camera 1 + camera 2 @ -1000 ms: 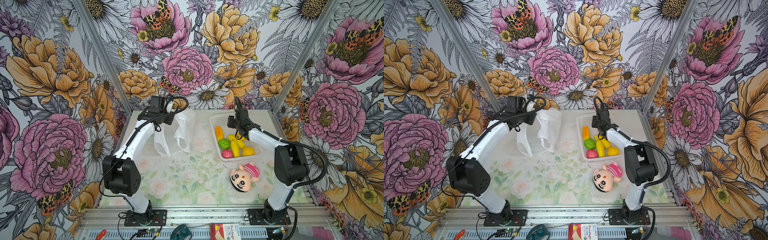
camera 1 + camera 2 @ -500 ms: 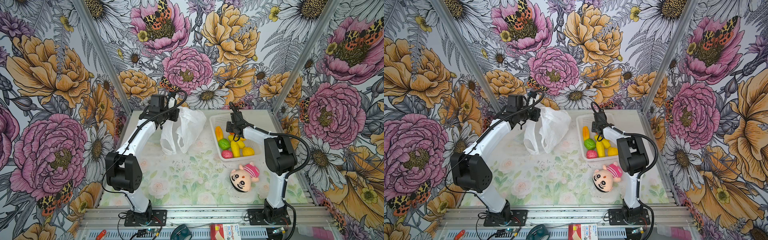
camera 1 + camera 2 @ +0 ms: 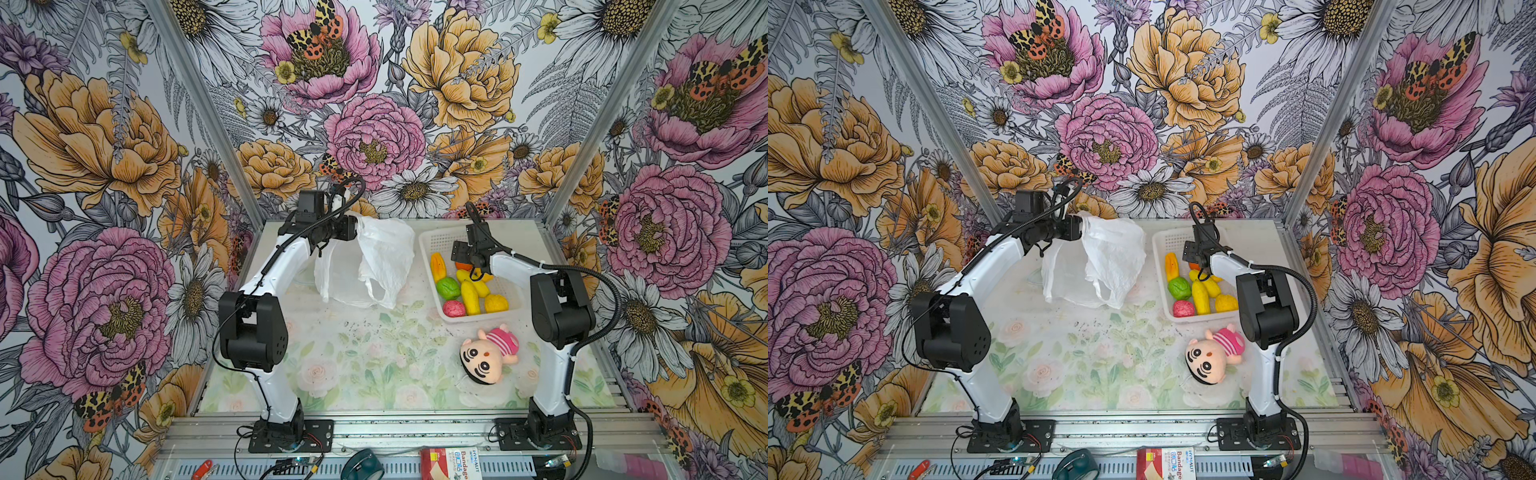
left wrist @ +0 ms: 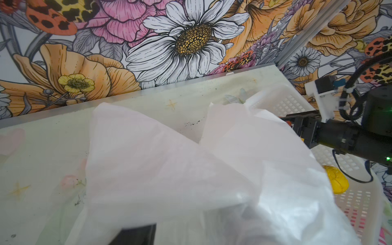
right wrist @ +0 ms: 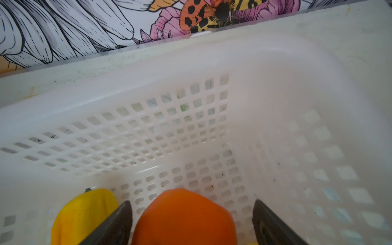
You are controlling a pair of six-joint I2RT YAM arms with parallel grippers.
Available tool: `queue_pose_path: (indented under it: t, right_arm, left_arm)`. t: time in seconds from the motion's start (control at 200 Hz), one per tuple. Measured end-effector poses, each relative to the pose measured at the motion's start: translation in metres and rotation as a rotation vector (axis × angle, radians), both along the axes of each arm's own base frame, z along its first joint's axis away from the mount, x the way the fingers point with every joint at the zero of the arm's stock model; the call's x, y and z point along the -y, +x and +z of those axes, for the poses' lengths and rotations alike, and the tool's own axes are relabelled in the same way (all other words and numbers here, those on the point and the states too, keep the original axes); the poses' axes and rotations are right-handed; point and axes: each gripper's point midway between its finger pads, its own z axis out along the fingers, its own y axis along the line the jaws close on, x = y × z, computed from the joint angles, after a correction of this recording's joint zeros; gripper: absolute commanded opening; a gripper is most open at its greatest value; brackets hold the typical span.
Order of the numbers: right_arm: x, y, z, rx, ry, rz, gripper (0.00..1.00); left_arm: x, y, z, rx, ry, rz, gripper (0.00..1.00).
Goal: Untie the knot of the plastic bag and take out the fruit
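The plastic bag [image 3: 382, 257] [image 3: 1108, 257] hangs crumpled at the back of the table, a handle loop trailing at its lower edge; no knot shows. My left gripper [image 3: 353, 227] is at the bag's top, where film [image 4: 191, 169] covers the jaws. Only one dark finger [image 4: 135, 233] shows. The fruit lies in the white basket [image 3: 436, 241]: a green one [image 3: 448, 288], a pink-red one [image 3: 454, 308] and several yellow ones. My right gripper [image 5: 192, 202] stands open inside the basket, with the orange fruit [image 5: 184, 220] between its fingers and a gap on one side.
A plush doll [image 3: 490, 357] with a pink striped shirt lies in front of the basket. Flowered walls close in the table on three sides. A bandage box [image 3: 451, 463] and a tape roll [image 3: 361, 467] sit on the front rail.
The left arm has carried the bag to the right, closer to the basket. The right gripper's jaws have spread wider around the orange fruit in the basket.
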Motion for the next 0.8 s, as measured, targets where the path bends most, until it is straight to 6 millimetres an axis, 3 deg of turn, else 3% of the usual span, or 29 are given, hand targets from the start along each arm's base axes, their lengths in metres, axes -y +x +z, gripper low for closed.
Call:
queue_pose_path:
  t: [0.115,0.205,0.4,0.55,0.686,0.801]
  right_arm:
    - [0.002,-0.009,0.012,0.007,0.010,-0.003,0.97]
    - [0.006,-0.024,0.037,0.037,0.022,-0.014,0.98]
    - [0.026,-0.065,0.128,0.214,0.069,-0.069,0.99]
    - [0.064,-0.103,0.187,0.367,0.095,-0.193,0.99]
    - [0.098,-0.132,0.209,0.447,0.069,-0.285,0.99]
    - [0.137,-0.153,0.204,0.459,0.047,-0.375,0.99]
  left_arm:
    - [0.012,-0.009,0.006,0.012,-0.006,-0.035,0.99]
    - [0.013,-0.023,0.019,0.043,-0.004,-0.052,0.99]
    - [0.003,-0.064,0.069,0.240,0.015,-0.075,0.99]
    - [-0.010,-0.098,0.094,0.439,0.045,-0.050,0.99]
    - [-0.036,-0.107,0.089,0.532,0.074,0.103,0.99]
    - [-0.073,-0.101,0.071,0.493,0.045,0.337,0.99]
